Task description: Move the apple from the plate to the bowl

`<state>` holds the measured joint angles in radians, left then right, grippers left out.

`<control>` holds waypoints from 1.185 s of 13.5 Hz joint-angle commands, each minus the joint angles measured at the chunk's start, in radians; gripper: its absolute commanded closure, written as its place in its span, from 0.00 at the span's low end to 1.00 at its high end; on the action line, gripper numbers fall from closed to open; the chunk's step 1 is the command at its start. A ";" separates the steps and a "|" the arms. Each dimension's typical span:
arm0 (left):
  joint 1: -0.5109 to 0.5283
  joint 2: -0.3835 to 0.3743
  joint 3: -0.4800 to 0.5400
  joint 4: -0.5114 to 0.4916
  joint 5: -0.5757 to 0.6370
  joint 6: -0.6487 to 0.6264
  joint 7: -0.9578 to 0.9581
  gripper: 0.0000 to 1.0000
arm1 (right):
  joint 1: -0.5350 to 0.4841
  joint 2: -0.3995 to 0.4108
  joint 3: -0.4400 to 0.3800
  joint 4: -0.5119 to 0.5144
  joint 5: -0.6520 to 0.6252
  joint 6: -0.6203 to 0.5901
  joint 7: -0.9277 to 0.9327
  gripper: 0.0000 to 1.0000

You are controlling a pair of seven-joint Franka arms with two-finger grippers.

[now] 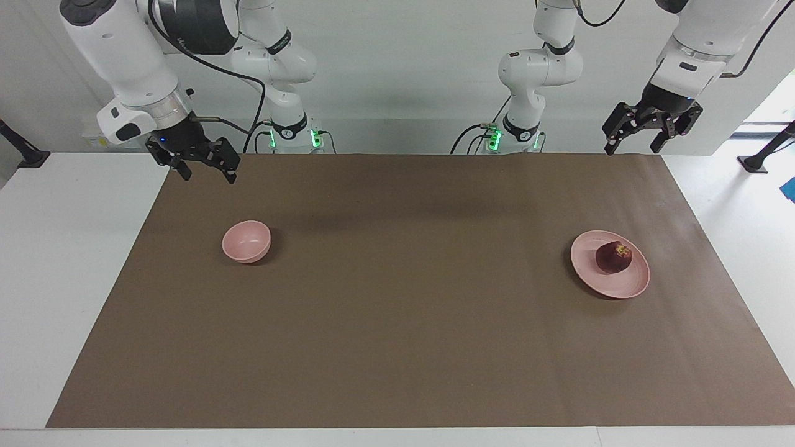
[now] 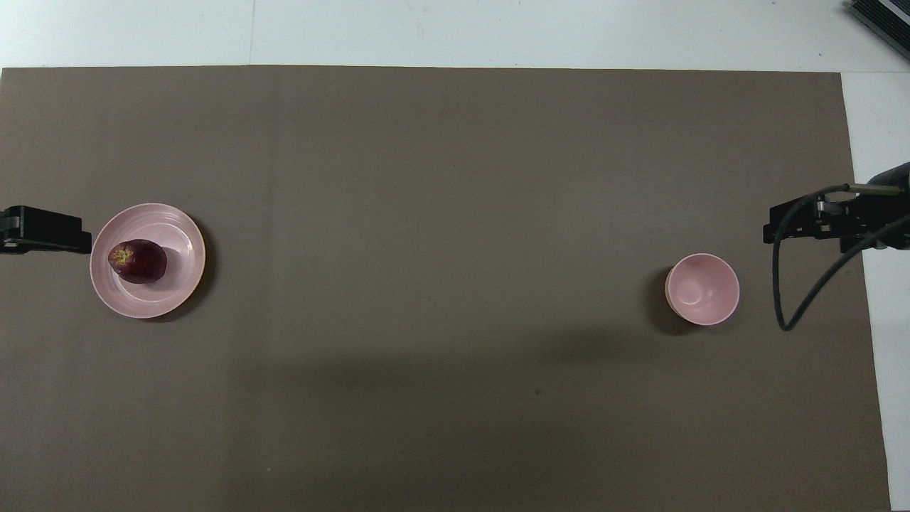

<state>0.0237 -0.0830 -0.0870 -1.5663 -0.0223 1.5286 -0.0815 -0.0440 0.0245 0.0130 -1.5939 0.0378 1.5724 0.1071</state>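
Note:
The dark red apple lies on the flat pink plate toward the left arm's end of the table. The small deep pink bowl stands with nothing in it toward the right arm's end. My left gripper hangs open and holds nothing, in the air over the mat's edge by the plate. My right gripper is also open and holds nothing, raised over the mat's edge at its own end. Neither gripper touches anything.
A brown paper mat covers most of the white table. A black cable loops down from the right gripper beside the bowl. A black stand sits at the left arm's end of the table.

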 commanded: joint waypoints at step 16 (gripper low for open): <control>0.018 -0.043 -0.007 -0.124 -0.001 0.027 0.029 0.00 | -0.011 -0.001 0.010 0.005 -0.009 -0.008 -0.026 0.00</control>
<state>0.0240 -0.0964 -0.0863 -1.6207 -0.0223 1.5263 -0.0790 -0.0445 0.0245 0.0135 -1.5939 0.0378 1.5724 0.1071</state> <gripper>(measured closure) 0.000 0.000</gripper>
